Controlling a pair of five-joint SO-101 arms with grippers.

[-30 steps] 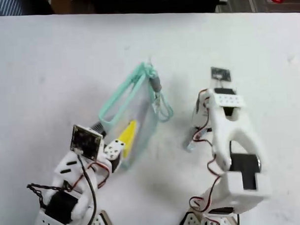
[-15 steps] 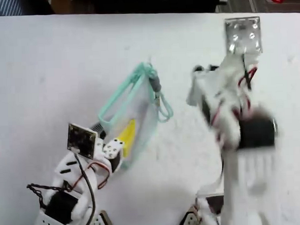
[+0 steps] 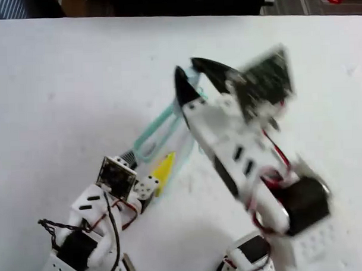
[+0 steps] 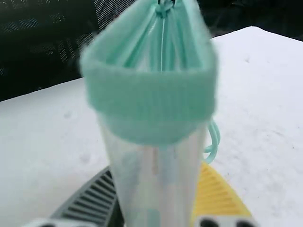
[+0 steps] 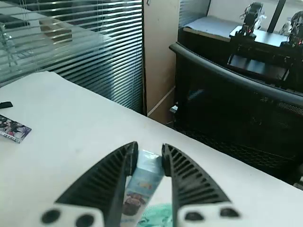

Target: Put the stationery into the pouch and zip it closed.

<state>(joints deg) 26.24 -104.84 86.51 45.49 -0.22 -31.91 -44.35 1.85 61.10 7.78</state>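
Yellow and grey jaws of the left gripper are clamped on the near end of the pouch. The pouch is laid about the middle of the table, slanting away from the near edge. The right gripper is held over its far end, closed on a small blue stationery piece.

Step judged: loading, zipping not yet done. Next: the piece is to be aligned with the opening, lowered in and released while the pouch is pinned. How wide the opening is cannot be told.

One pouch, one stationery piece (small, boxy), two arms.
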